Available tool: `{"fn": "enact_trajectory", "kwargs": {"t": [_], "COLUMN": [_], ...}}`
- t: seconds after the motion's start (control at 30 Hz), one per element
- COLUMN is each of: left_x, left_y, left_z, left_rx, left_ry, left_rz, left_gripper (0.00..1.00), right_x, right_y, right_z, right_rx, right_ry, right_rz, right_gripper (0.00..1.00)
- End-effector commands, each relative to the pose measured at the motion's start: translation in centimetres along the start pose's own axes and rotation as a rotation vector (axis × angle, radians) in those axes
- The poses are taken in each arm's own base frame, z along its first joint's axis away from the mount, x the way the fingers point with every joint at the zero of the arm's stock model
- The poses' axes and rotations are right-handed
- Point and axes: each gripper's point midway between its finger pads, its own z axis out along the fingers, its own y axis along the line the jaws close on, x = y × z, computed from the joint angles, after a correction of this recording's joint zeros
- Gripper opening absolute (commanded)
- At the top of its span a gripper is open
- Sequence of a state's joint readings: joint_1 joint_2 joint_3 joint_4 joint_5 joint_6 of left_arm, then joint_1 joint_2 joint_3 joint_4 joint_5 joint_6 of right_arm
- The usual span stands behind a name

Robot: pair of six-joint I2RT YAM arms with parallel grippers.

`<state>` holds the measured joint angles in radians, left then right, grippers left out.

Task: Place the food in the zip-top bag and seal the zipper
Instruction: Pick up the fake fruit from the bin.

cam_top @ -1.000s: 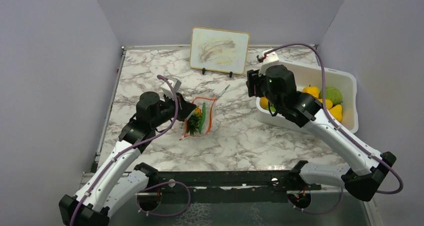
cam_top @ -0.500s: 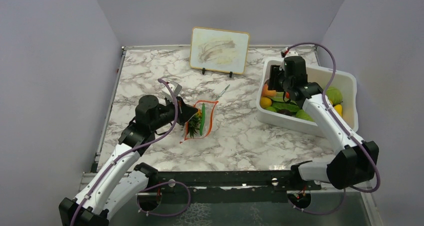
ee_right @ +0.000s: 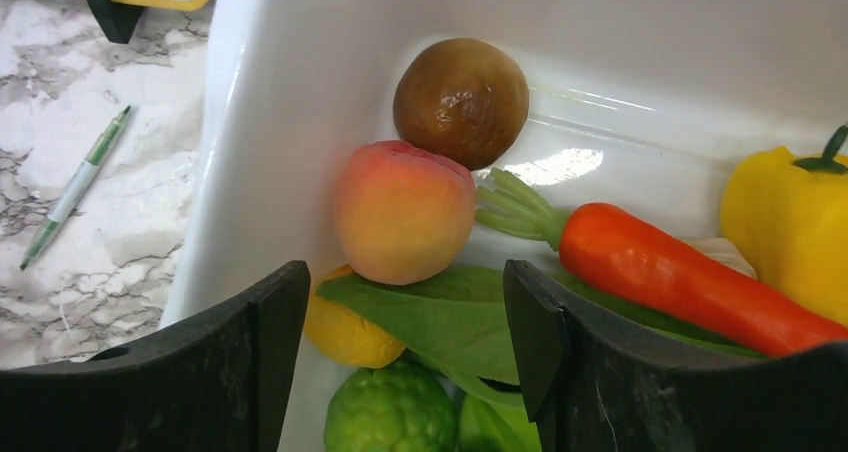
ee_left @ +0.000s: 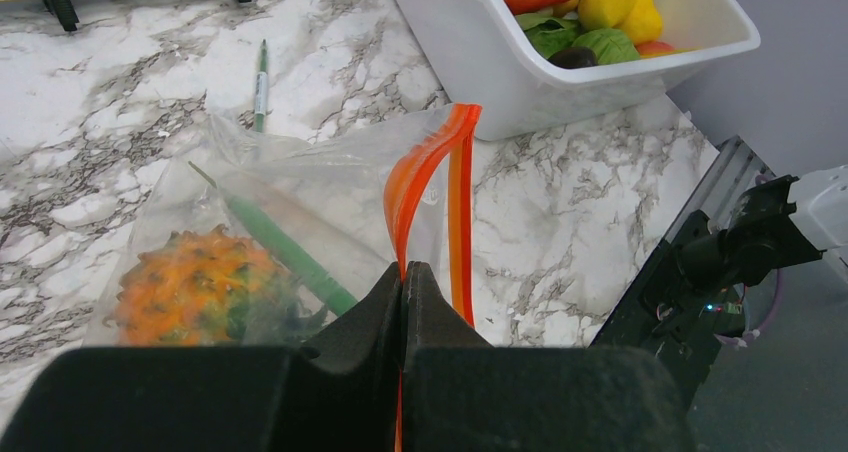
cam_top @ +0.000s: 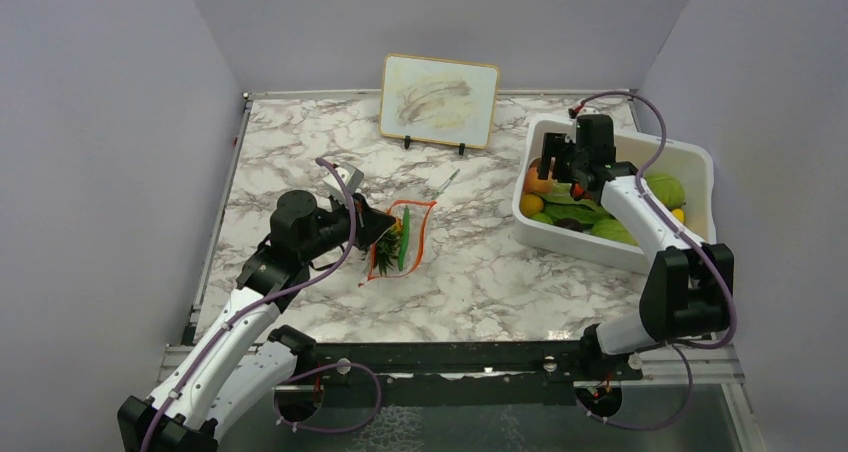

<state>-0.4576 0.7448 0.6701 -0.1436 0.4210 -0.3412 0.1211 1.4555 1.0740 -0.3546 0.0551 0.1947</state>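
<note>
The peach (ee_right: 403,212) lies just ahead of the spread right gripper (ee_right: 402,274).

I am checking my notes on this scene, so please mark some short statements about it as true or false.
1. The left gripper is shut on the zipper. True.
2. The pineapple lies inside the zip-top bag. True.
3. The right gripper holds the peach. False: it is open near the peach, gripping nothing.
4. The pen lies in the white bin. False: it lies on the table, outside the white bin.
5. The zipper is fully sealed. False: its two strips stand apart.
</note>
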Motion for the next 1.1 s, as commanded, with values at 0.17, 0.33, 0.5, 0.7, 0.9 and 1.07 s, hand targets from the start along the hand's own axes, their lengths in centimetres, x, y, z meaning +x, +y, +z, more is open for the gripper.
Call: {"fn": "enact_trajectory", "kwargs": {"t": [0.17,0.33,0.5,0.7,0.9,1.07], "left_x": [-0.5,-0.3,-0.4,-0.3,-0.2,-0.2], "left_y": [-0.2,-0.2,-0.1,0.0,0.0,0.0], "left_z": [-0.1,0.0,-0.1,0.0,0.0,0.0], "left_rx": [0.010,0.013,0.005,0.002,0.004,0.003], "left_ry": [-0.019,-0.010,-0.015,-0.012,-0.008,-0.009], "left_rz": [0.025,0.021,0.023,0.021,0.018,0.020], "left_gripper": [0.00,0.00,0.00,0.00,0.00,0.00], "right_x": [-1.0,0.0,0.9,1.8,2.3,2.3], "right_y": [0.6,0.5,0.8,0.6,0.6,0.7], "right_z": [2.9,4.0,5.1,6.1,6.6,6.5], "right_rx": [-0.068,-0.080,-0.098,-0.094,-0.098,-0.108], "right_ry": [0.003,0.034,0.062,0.085,0.097,0.097], "right_rz": [-0.017,-0.028,-0.035,-0.043,-0.053,-0.067], "right_gripper": [0.74,0.75,0.77,0.79,0.77,0.72]}}
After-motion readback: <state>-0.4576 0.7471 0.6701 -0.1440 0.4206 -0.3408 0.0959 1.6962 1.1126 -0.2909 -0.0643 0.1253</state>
